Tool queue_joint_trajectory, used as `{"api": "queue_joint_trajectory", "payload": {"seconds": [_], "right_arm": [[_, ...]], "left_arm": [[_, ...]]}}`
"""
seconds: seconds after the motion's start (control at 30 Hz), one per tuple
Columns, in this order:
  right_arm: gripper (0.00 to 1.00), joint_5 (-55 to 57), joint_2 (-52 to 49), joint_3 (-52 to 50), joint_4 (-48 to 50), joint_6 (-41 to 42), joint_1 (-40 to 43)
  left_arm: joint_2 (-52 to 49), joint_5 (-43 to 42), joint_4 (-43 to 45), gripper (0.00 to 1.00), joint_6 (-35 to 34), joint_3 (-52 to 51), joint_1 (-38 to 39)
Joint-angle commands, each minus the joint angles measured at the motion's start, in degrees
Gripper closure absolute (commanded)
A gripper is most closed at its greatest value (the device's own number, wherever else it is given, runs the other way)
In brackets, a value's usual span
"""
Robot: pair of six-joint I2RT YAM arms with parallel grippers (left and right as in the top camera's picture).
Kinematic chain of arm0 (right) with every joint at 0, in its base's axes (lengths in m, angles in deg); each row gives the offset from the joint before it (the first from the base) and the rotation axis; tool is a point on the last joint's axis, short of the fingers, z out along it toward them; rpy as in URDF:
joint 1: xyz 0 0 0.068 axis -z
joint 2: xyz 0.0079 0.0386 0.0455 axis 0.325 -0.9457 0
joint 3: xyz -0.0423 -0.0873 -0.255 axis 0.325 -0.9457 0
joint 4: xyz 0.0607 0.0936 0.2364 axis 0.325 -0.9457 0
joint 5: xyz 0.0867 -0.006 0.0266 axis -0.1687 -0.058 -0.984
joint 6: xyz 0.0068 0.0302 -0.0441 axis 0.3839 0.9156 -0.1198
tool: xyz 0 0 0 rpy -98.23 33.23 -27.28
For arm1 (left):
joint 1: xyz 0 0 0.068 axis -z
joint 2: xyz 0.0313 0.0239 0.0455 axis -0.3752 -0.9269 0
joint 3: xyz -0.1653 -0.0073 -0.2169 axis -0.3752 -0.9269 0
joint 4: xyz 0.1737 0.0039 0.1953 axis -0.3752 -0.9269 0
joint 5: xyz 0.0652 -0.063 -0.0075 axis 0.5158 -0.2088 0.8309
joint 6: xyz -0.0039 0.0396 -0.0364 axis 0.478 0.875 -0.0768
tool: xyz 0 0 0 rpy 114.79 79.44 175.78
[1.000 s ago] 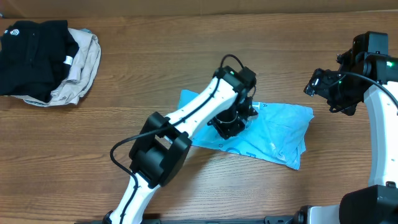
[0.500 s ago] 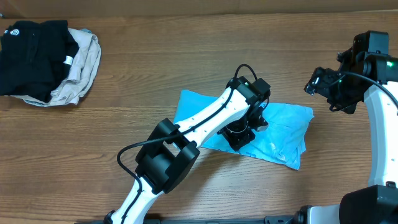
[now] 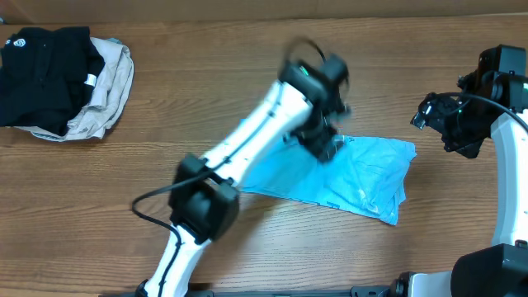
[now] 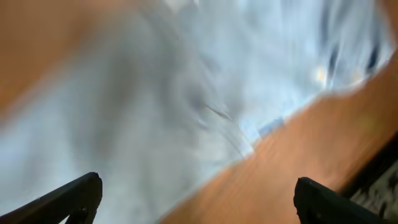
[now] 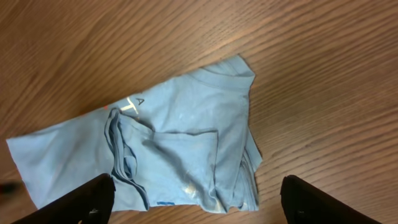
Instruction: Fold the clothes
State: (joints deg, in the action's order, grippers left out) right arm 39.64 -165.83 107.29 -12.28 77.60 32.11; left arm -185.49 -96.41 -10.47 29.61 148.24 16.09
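The clothes, a light blue T-shirt (image 3: 367,175), lie folded into a rough oblong on the wooden table (image 3: 247,58), right of centre. In the right wrist view the T-shirt (image 5: 180,146) shows layered folds and a bit of white lettering. My left gripper (image 3: 324,139) hangs over the shirt's far left part, blurred by motion. In the left wrist view my left gripper (image 4: 199,205) is open and holds nothing, with blurred blue cloth (image 4: 143,99) below. My right gripper (image 3: 432,112) hovers off the shirt's far right corner. Seen from its own wrist, the right gripper (image 5: 199,205) is open and holds nothing.
A black garment (image 3: 41,70) lies on a beige one (image 3: 111,91) at the far left corner of the table. Bare wood surrounds the shirt. The left arm (image 3: 239,161) stretches diagonally across the table's middle.
My left gripper has opened, let go of the blue shirt and swung up toward the far side. The right gripper has shifted slightly right and opened a touch.
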Motion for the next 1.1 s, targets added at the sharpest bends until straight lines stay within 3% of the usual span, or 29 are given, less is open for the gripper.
{"api": "queue_joint_trajectory", "payload": {"seconds": [0.0,0.3,0.37,1.07], "right_arm": [[0.10,-1.1,0.1,-5.0,1.2,0.3,0.0],[0.10,-1.3,0.1,-21.2,12.9,1.4,-0.1],[0.15,-0.6,0.1,-24.1,16.3,1.6,-0.3],[0.23,8.8,0.1,-38.5,30.2,9.1,-4.1]], "left_arm": [[0.6,-0.5,0.2,0.00,-1.9,8.7,-5.4],[0.6,-0.5,0.6,0.00,-2.1,15.1,-15.6],[0.6,-0.5,0.3,0.00,-2.1,14.9,-16.9],[0.6,-0.1,0.5,0.00,-2.0,14.8,-17.8]]}}
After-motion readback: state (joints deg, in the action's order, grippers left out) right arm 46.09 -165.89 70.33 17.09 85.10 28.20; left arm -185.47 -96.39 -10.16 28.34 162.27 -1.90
